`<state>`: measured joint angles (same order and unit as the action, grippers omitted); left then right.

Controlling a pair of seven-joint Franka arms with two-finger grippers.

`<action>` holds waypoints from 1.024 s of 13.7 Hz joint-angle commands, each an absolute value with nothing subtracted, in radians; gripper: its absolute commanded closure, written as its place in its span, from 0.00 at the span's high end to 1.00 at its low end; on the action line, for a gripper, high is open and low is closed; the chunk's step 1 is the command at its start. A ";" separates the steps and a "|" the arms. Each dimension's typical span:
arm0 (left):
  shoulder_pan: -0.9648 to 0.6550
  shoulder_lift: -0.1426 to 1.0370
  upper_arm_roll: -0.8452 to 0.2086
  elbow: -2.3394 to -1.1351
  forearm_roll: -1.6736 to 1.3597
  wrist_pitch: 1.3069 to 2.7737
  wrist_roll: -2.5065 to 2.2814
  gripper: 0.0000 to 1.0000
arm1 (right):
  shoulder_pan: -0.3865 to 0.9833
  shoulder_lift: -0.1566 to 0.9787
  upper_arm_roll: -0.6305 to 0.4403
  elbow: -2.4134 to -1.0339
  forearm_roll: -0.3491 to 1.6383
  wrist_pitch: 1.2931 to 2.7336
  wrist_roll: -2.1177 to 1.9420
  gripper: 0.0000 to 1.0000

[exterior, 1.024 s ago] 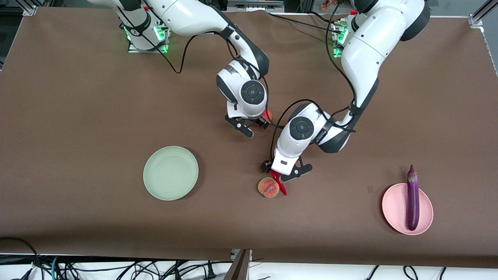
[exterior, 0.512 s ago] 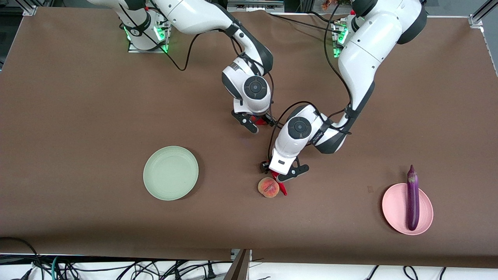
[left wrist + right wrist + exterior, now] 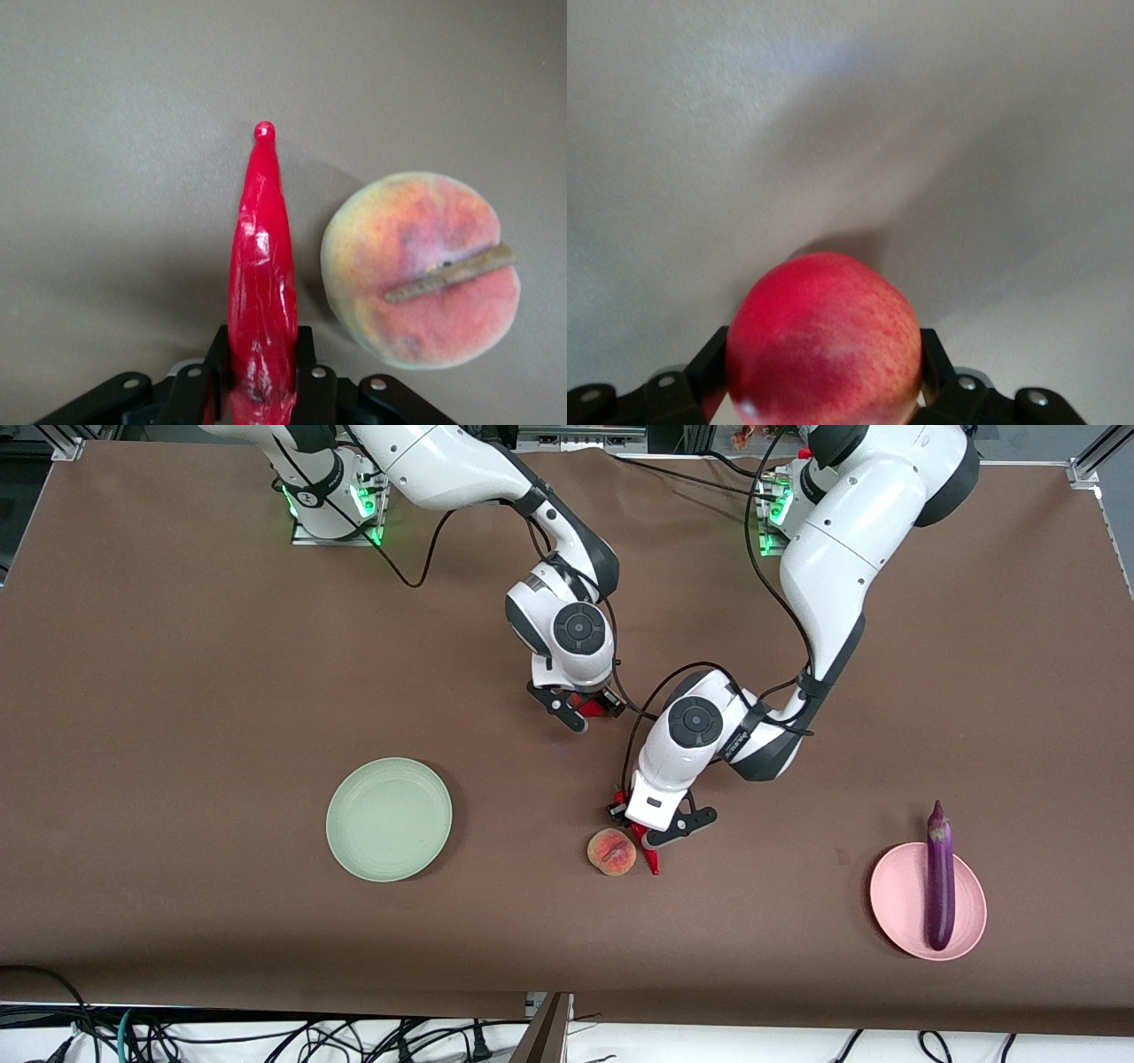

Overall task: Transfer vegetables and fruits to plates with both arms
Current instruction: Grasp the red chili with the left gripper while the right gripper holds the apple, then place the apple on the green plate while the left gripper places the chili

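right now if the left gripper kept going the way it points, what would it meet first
Probably the table. The left gripper, shut on the red chili pepper, points down at the brown surface. The chili's tip leads, and the peach lies just beside that line, though depth is hard to judge.

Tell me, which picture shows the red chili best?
The left wrist view: the whole chili fills it, pinched in the left gripper. The front view shows only its tip beside the peach. The right wrist view shows none.
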<state>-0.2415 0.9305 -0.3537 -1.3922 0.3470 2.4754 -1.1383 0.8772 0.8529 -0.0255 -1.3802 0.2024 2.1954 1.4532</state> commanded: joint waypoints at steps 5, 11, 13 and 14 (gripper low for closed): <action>-0.057 0.832 -0.368 -1.387 0.360 2.360 -0.844 0.00 | 0.674 0.692 -0.116 -1.342 0.175 1.829 0.998 0.00; 0.100 0.798 -0.292 -1.353 0.321 2.287 -0.326 0.00 | 0.562 0.724 -0.268 -1.342 0.094 1.837 0.566 0.00; 0.103 0.799 -0.185 -1.353 0.202 2.295 -0.128 0.00 | 0.496 0.785 -0.265 -1.342 0.098 1.967 0.494 0.07; 0.103 0.798 -0.140 -1.353 0.127 2.295 -0.050 0.00 | 0.491 0.814 -0.264 -1.342 0.098 2.020 0.489 0.20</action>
<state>0.1091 0.8056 -0.2058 -1.3535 0.2292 2.3004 -0.2036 0.5196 0.7565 -0.2725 -1.3551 0.1056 1.9395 0.5302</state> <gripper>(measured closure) 0.687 0.137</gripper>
